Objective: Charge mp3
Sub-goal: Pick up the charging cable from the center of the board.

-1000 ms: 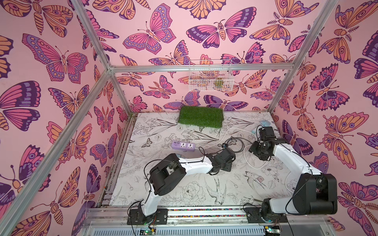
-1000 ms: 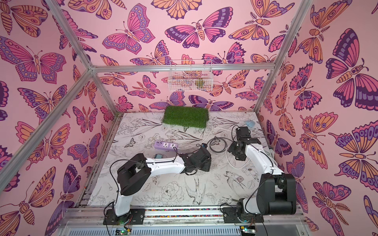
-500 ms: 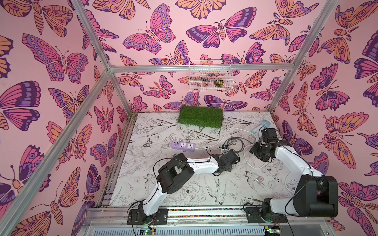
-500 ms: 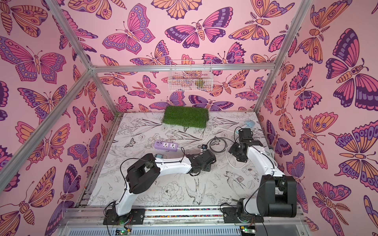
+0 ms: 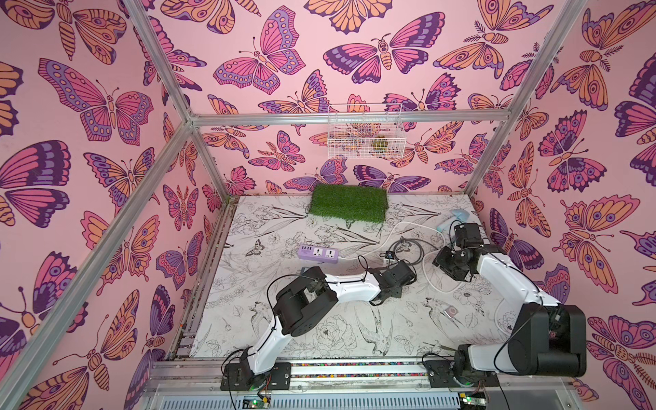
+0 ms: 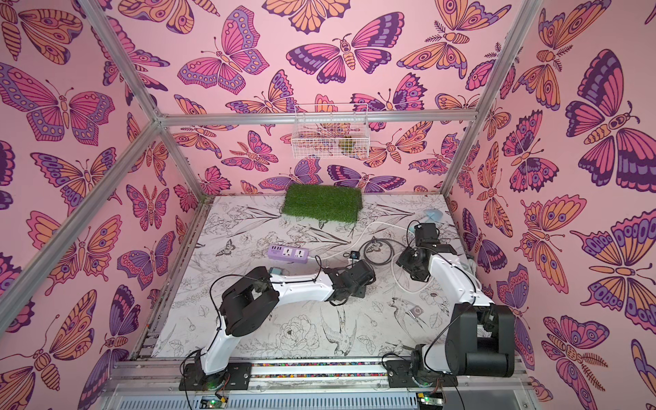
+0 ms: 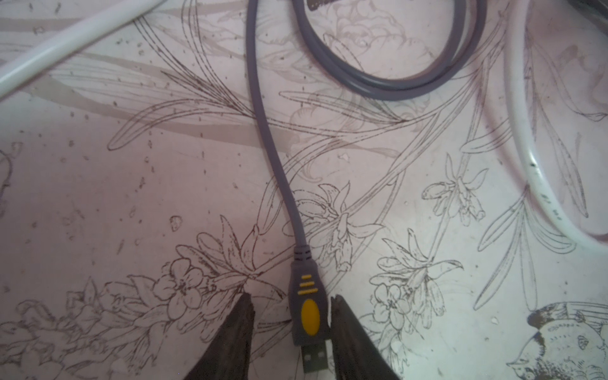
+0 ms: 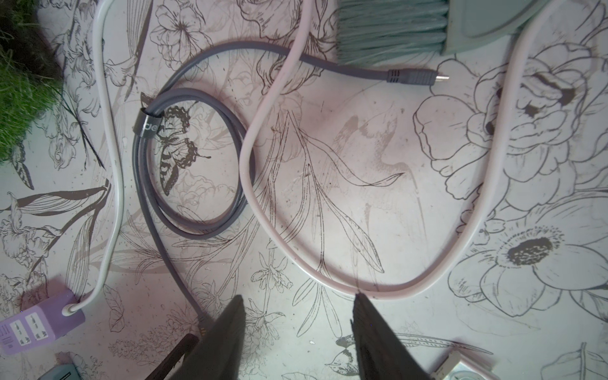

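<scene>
The left end effector (image 7: 291, 332) is down at the table (image 7: 98, 184), its two dark fingers (image 7: 237, 332) either side of the USB plug (image 7: 308, 312) of the grey charging cable (image 7: 263, 108). One finger looks to touch the plug's side and the other stands a little off, so the jaws are part-way shut around the plug and no firm grip shows yet. The plug lies flat with its yellow marks up and its metal tip pointing back toward the wrist, which suits a pinch across its narrow sides.

The right end effector (image 8: 297, 332) hangs open and empty above the table on the right, over a loop of the white power cord (image 8: 329, 273). The cable's coil (image 8: 184, 171), bound by a strap, lies beyond it, and the small plug (image 8: 411, 77) at the cable's other end rests free, just beside a pale green brush (image 8: 394, 29).

In a top view a small square device (image 5: 389, 254), likely the mp3 player though too small to be sure, sits on the table to the right of the left end effector and touches neither arm. The purple power strip (image 5: 318, 253) lies to its left, well placed to take the USB plug. The job looks early: nothing is plugged in.
</scene>
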`<state>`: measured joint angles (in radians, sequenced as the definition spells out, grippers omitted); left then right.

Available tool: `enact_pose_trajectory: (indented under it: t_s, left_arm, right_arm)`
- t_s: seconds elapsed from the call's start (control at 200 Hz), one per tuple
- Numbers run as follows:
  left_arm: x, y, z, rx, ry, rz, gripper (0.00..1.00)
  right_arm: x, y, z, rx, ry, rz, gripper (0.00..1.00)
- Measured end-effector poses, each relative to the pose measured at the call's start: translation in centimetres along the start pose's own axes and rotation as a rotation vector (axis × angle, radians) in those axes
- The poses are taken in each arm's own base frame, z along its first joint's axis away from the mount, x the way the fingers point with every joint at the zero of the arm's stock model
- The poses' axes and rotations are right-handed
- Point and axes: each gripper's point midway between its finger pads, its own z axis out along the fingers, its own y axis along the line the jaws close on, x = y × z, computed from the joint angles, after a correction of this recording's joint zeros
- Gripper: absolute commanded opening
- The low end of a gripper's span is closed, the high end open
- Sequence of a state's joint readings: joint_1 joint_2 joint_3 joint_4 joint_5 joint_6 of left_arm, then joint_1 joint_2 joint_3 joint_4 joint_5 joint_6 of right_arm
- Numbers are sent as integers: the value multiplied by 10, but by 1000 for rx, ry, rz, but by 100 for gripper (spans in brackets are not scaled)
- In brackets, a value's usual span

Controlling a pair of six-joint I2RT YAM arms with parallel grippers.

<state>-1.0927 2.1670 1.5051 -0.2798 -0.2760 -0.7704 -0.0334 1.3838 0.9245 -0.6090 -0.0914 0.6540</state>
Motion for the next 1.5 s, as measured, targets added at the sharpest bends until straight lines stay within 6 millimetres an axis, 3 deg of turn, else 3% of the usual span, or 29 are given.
enact_pose_trajectory:
  t_s: [0.335, 0.486, 0.901, 1.247, 1.502]
  left_arm:
    - [6, -4, -2, -3, 11, 34, 44]
    - [7, -3, -2, -16, 20, 39, 37]
    - [7, -1, 1, -76, 49, 51, 33]
    - [7, -2, 2, -89, 55, 58, 21]
    - [9, 1, -1, -77, 60, 155, 15]
  right_arm:
    - [0, -2, 5, 3, 13, 11, 55]
    - [0, -1, 5, 2, 12, 10, 55]
    - [0, 1, 5, -14, 14, 11, 55]
    - [1, -3, 6, -14, 17, 22, 55]
    - [0, 2, 6, -41, 17, 4, 54]
